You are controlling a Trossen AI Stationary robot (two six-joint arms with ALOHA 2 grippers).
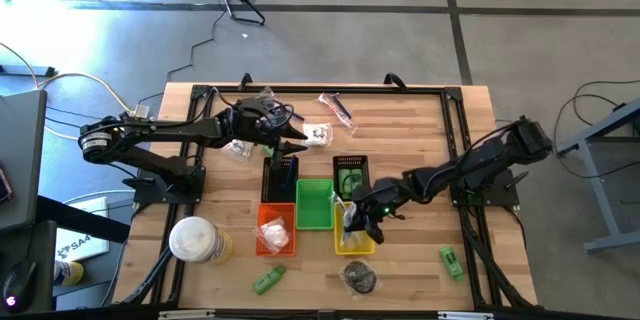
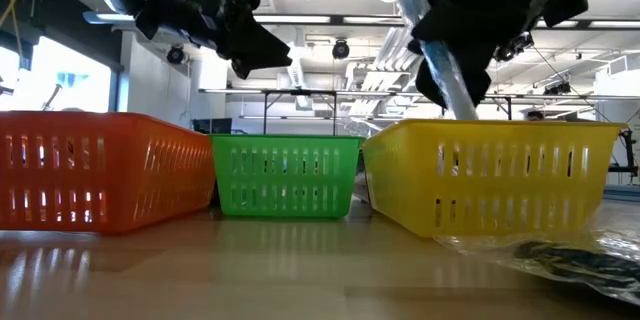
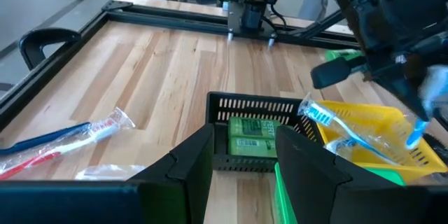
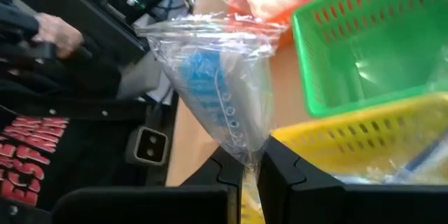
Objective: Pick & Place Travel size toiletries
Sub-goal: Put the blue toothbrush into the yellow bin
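Observation:
My right gripper point(image 1: 353, 218) is over the yellow basket point(image 1: 355, 245) and shut on a clear-wrapped blue toothbrush point(image 4: 210, 91). In the low view this packet point(image 2: 445, 75) slants down to the yellow basket's rim point(image 2: 490, 130). My left gripper point(image 3: 241, 157) hovers open with nothing between its fingers, near a black basket point(image 3: 252, 105) that holds green packets point(image 3: 250, 136). Another wrapped blue piece point(image 3: 357, 147) lies in the yellow basket. The orange basket point(image 1: 275, 230) holds a white wrapped piece. My right gripper pinches the clear wrapper's narrow part point(image 4: 246, 155) between its two fingers. The wrapper fans out wide beyond the fingertips, with the blue toothbrush inside it. The packet is lifted clear of the table and tilted, its lower end point(image 2: 462, 110) at the yellow basket's rim.
A green basket point(image 1: 313, 203) stands between the orange and yellow ones, and a second black basket point(image 1: 281, 175) is under my left arm. A round white-and-yellow container point(image 1: 195, 240) is near left. Loose toiletries lie at the far side point(image 1: 336, 108) and the near edge point(image 1: 268, 280), point(image 1: 360, 278), point(image 1: 450, 260).

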